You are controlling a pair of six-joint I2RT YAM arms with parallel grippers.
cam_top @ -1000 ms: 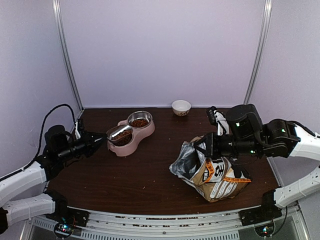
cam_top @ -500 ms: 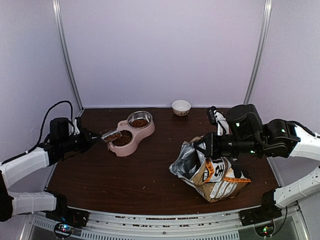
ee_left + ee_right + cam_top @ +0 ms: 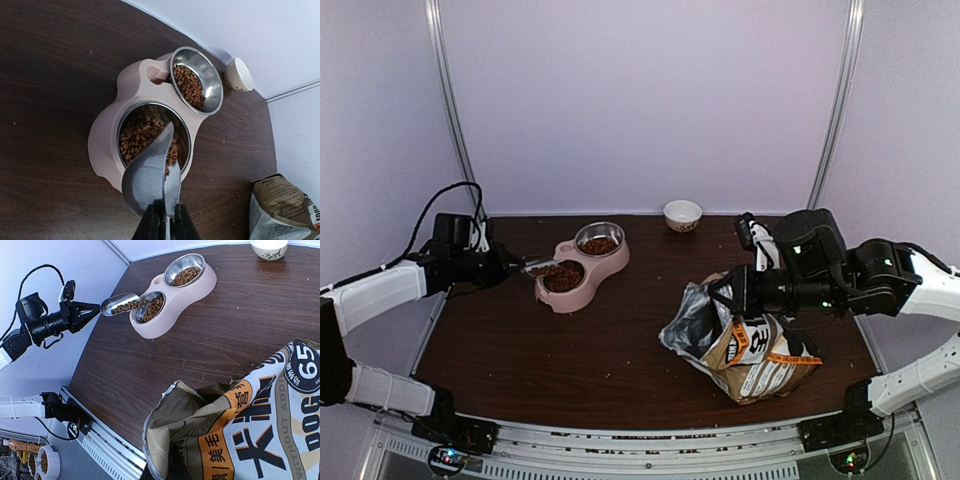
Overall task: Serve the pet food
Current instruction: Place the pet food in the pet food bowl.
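- Since a second ago the left arm's wrist has swung toward the far-left corner. That has drawn the shiny metal scoop (image 3: 545,268) back a little, with its tip still over the near bowl. The right arm and the bag have not shifted.
- Near right, a large white-and-kraft-brown printed bag (image 3: 752,350) with silver lining stands open on the dark brown wooden table (image 3: 600,370).
- The right gripper (image 3: 728,296) appears pinched on the bag's upper lip, propping the mouth open. Its own wrist view hides the fingertips.
- At mid-left, the left gripper (image 3: 165,223) is clamped hard on the scoop's handle, jaws almost together. The scoop is rolled partly onto its side.
- Small brown kibble pellets (image 3: 126,305) lie in the scoop. More sit in both steel bowls of the pink double-bowl feeder (image 3: 558,300).
- The step in hand looks like tipping this scoopful into the near bowl, with the pour not finished.
- The next move calls for rolling the wrist further, keeping the scoop's lip inside the bowl rim so pellets do not fall to the table on the left.
- Far back, a small white ceramic bowl (image 3: 682,214) sits by the wall, well apart from the feeder.
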